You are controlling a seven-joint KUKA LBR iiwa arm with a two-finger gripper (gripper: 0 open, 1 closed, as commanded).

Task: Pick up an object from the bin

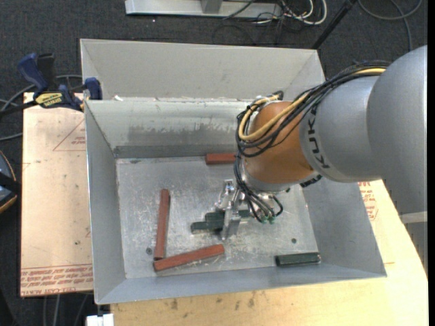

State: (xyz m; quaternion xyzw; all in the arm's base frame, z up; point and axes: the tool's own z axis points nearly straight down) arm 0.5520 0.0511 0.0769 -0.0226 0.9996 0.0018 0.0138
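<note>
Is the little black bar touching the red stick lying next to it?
Apart. The camera view shows a stretch of bare bin floor between the black bar and the near end of the lowest red stick.

This looks like a robotics lab or test workshop rather than a home or a shop. A heavy grey industrial robot arm (380,128), with a bundle of black and yellow cables (253,124) looped round its orange wrist, reaches into a bare grey metal bin (204,73) whose floor and walls are scuffed and scratched. The floor around it is dark, office-style carpet (54,12), and loose leads (302,2) trail across it beside the flat metal foot (197,5) of a stand.
</note>
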